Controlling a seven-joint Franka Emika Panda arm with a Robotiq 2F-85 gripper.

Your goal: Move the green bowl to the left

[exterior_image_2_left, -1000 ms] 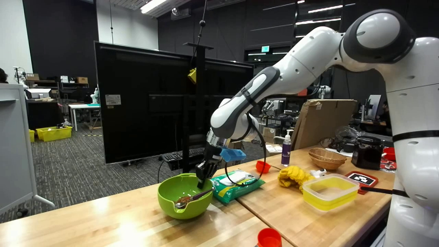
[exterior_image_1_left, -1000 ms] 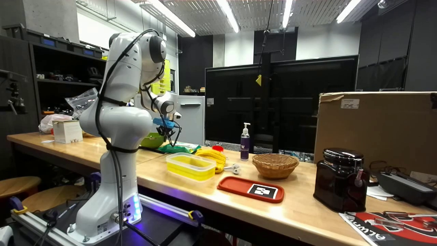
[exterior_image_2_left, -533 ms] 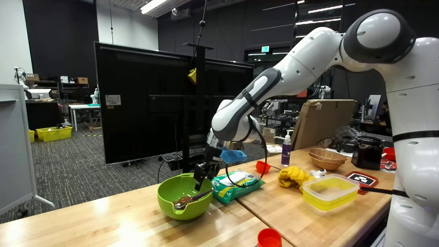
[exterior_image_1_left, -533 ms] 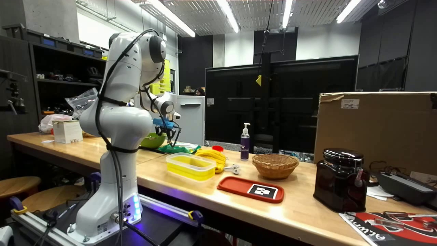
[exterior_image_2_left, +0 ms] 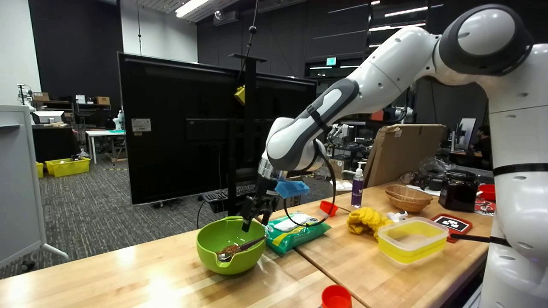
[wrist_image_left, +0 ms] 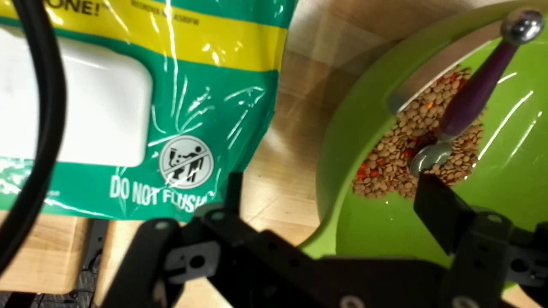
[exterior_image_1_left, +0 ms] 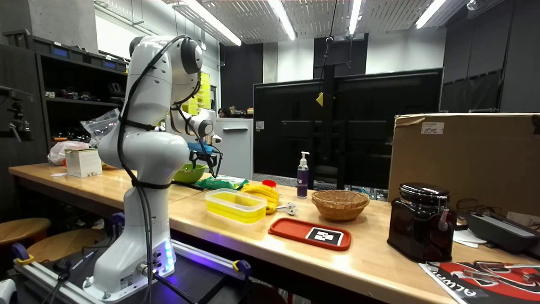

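The green bowl [exterior_image_2_left: 246, 265] stands on the wooden table beside the pack of wipes, and part of it shows behind the arm in an exterior view, where I see its side [exterior_image_1_left: 190, 173]. In it lie lentil-like grains [wrist_image_left: 398, 149] and a purple-handled spoon [wrist_image_left: 466, 98]. My gripper [wrist_image_left: 329, 176] is open with nothing held. Its fingers straddle the rim: one finger [wrist_image_left: 441, 214] hangs over the bowl's inside, the other is outside, over the corner of the wipes pack. In an exterior view the gripper [exterior_image_2_left: 256, 222] sits just above the bowl's far right rim.
The green wipes pack [exterior_image_2_left: 295, 235] lies close to the bowl. A red cup [exterior_image_2_left: 336, 297], a red scoop [exterior_image_2_left: 328, 208], a yellow cloth [exterior_image_2_left: 366, 220] and a yellow container [exterior_image_2_left: 411, 250] are farther along the table. A loose cable [wrist_image_left: 55, 111] loops beside the gripper.
The gripper has opened from nearly shut, its fingers spreading to both sides of the rim, and has risen slightly with the arm. The bowl stays in its place.
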